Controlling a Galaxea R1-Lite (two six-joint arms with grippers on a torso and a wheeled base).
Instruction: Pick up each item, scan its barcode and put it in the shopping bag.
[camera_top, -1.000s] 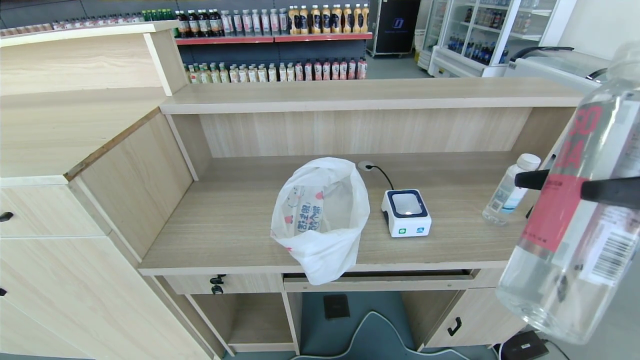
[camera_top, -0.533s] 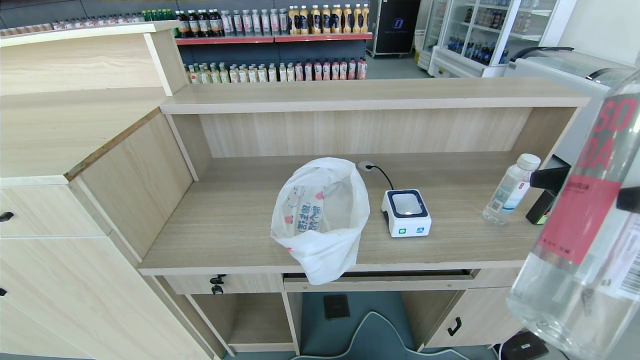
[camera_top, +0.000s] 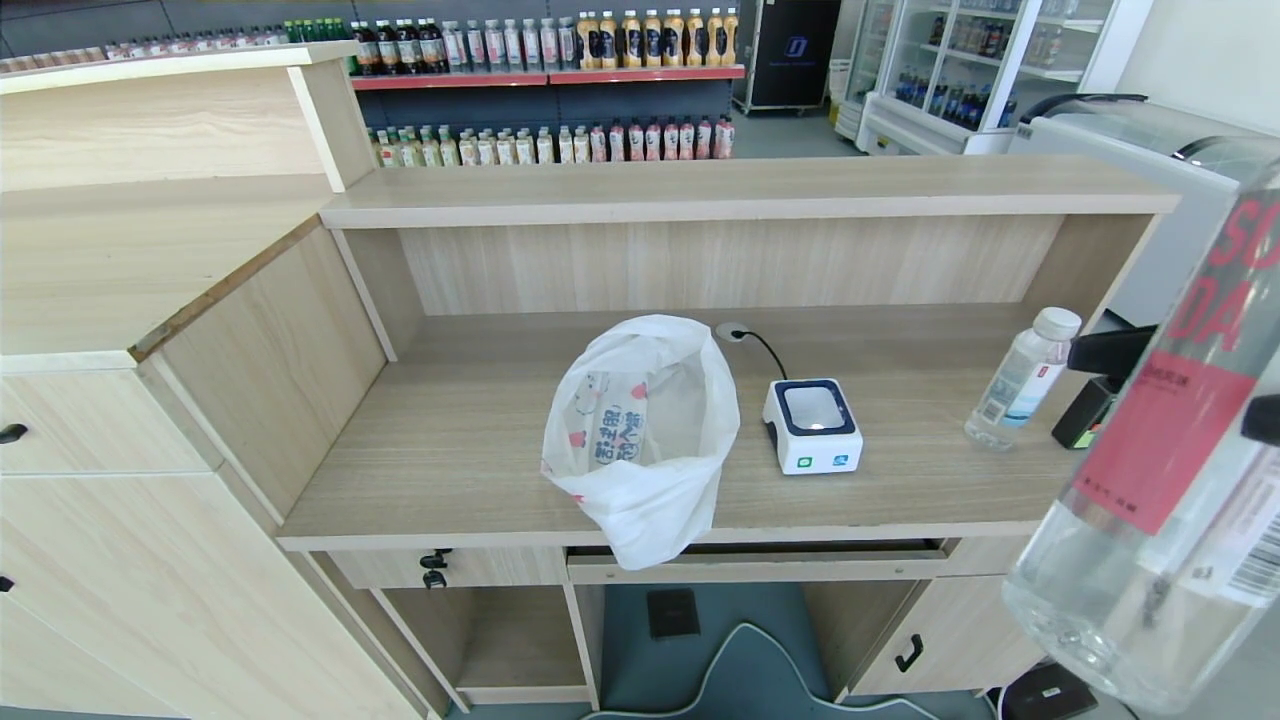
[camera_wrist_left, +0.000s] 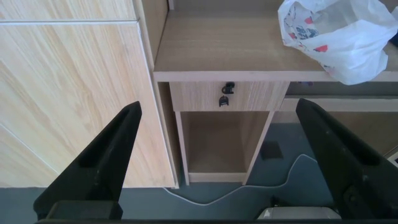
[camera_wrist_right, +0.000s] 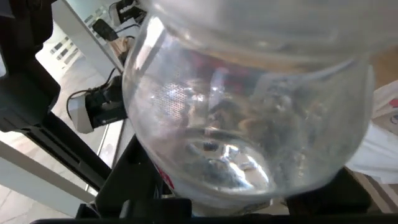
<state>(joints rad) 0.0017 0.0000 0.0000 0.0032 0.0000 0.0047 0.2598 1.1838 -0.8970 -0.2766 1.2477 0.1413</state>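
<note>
A large clear soda bottle (camera_top: 1150, 520) with a red label hangs tilted at the far right of the head view, close to the camera and off the counter's right end. My right gripper (camera_top: 1185, 385) is shut on it at the label, one black finger on each side. The bottle's rounded base (camera_wrist_right: 249, 112) shows in the right wrist view. The white shopping bag (camera_top: 640, 440) stands open in the middle of the counter, with the white scanner (camera_top: 812, 425) just right of it. My left gripper (camera_wrist_left: 219, 109) hangs open and holds nothing, low in front of the counter's left part.
A small clear bottle (camera_top: 1020, 392) with a white cap stands at the counter's right end, beside a black object (camera_top: 1085, 412). The wooden counter (camera_top: 450, 470) has a raised back shelf and a tall side panel on the left. A drawer with a key (camera_wrist_left: 227, 96) sits under it.
The soda bottle in my right gripper has moved right and slightly down, so its barcode now lies mostly past the picture's edge. Bag, scanner and small bottle are unmoved.
</note>
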